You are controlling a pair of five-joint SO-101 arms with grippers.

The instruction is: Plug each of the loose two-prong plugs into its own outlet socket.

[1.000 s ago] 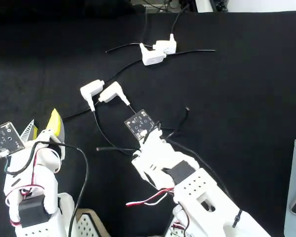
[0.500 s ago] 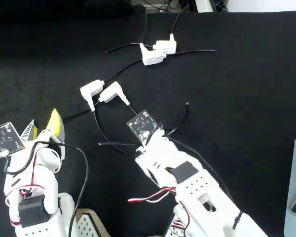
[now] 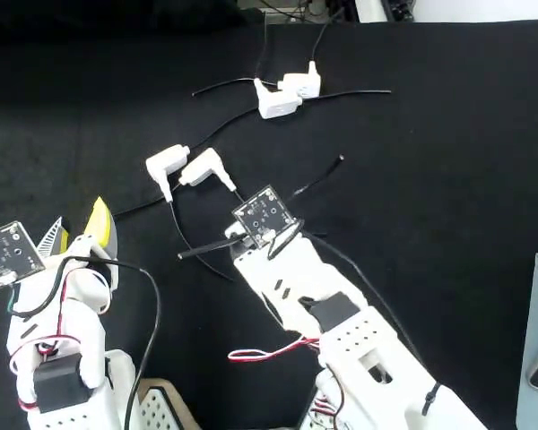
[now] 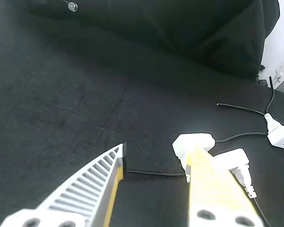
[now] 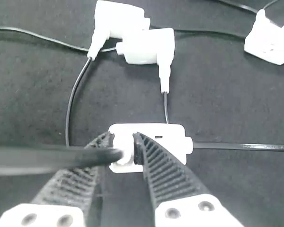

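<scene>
One end of the white plug [image 5: 165, 142] lifted off the bench [image 3: 448, 179] is being pinched by the right hand [image 5: 122, 140], probably needing a squarer hold before lifting further, while the left hand [image 4: 156, 151] is hanging open.

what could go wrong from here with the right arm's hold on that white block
The right tool grips only one end of the white rectangular connector block, so the block may twist or slip out. A black cable lies across one of its fingers and might snag or get dragged along. The two white angled plugs lie side by side close ahead, so pushing forward could knock them out of line.
</scene>
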